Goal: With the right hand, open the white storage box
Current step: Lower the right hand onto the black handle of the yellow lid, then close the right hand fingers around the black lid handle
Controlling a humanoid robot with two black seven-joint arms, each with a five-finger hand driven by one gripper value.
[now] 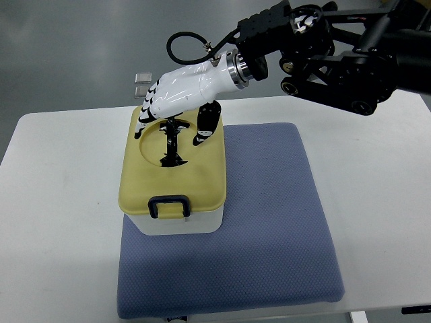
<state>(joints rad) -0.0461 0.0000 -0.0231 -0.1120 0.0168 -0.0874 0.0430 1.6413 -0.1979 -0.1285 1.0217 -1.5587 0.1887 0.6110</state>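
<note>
Glossy white hand (176,101) with black joints and black fingertip pads. A silver metal ring at the wrist, then a bulky black arm (337,57), round screw-capped joints showing. One black cable loops above the wrist.

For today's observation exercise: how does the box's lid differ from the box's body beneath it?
The lid is pale yellow; the body is white. The lid shows a round recess, a black handle and a dark latch; the body looks plain. The lid overhangs the body slightly. Both have rounded corners.
</note>
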